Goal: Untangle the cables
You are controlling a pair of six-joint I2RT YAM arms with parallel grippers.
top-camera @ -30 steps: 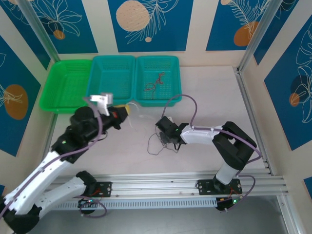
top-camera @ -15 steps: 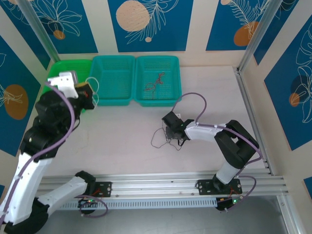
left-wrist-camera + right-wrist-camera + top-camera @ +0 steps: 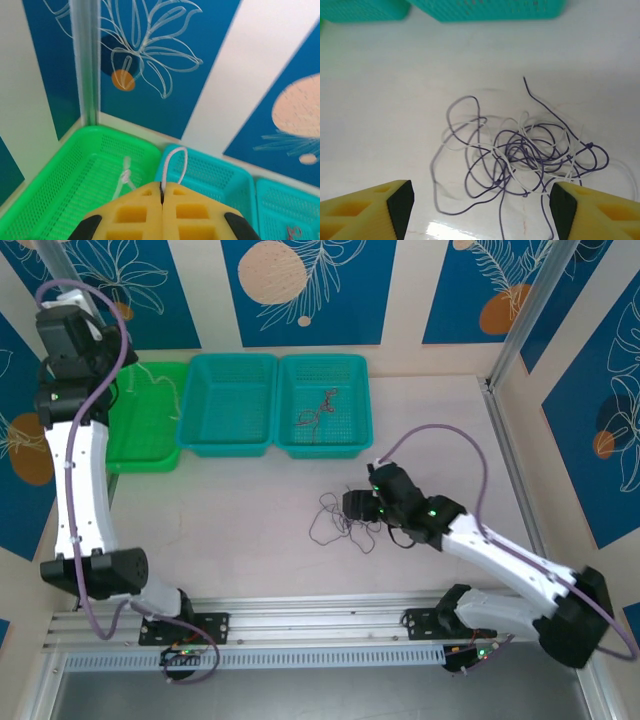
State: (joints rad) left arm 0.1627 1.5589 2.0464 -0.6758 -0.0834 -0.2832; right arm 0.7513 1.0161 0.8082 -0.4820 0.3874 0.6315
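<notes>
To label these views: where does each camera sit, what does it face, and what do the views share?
Top external: high behind the bases, facing down at the pale table; left arm and right arm show.
Left wrist: raised, facing the green mesh basket and wall; shut left yellow fingers pinch a thin whitish wire.
Right wrist: low, facing the tangle of dark and whitish wires; open right yellow fingers frame it.
Shared: the tangle shows from above too.
</notes>
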